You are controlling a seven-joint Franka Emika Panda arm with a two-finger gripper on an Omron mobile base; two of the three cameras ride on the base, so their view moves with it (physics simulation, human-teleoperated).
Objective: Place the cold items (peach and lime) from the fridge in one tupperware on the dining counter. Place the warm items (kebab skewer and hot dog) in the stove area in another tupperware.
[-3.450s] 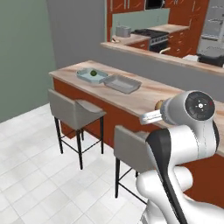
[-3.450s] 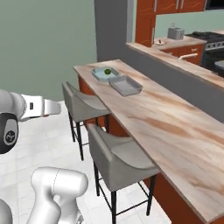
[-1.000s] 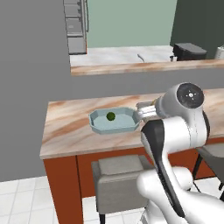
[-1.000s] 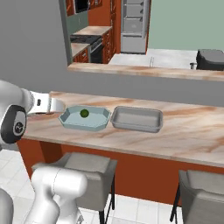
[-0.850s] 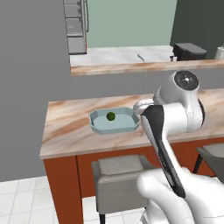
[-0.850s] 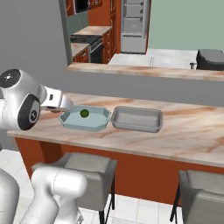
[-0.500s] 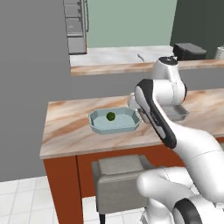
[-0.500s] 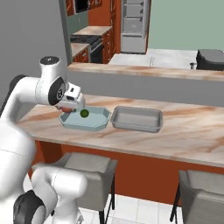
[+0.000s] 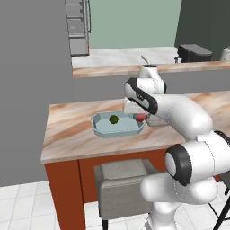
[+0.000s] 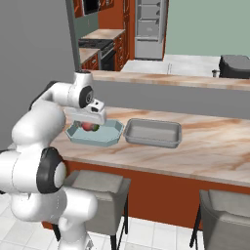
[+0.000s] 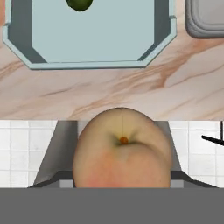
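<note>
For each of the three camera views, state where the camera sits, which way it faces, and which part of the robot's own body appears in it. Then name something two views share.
Left base view: behind the arm on its left, looking forward and down at the dining counter; the arm rises lower right.
Right base view: behind on its right, facing the same counter; the arm rises lower left, pincer short of the light blue tray.
Hand view: on the hand, looking down along the pincer at the held peach.
Shared: all show the blue tray; the left base and hand views show the lime.

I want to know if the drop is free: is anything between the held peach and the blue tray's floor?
Nothing visible blocks it. The gripper holds the peach near the tupperware; the lime lies inside, off to one side.
</note>
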